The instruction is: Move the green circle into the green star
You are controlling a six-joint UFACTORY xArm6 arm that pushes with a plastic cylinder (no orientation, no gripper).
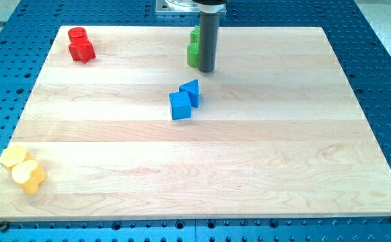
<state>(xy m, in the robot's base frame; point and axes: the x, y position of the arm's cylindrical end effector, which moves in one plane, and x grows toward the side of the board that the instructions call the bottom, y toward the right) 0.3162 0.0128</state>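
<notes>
The rod's tip (206,70) rested on the wooden board (262,168), a bare end grasping nothing. Two green blocks (194,48), shapes half hidden by the rod, sat touching its left side, stacked toward the view's top.

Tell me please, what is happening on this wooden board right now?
A robot arm with a dark rod is pushing blocks on the wooden board. My tip is at the view's top centre, right beside the green blocks, which the rod partly hides, so their shapes are unclear. Two blue blocks sit together just below. Red blocks are at the top left, yellow blocks at the bottom left.
</notes>
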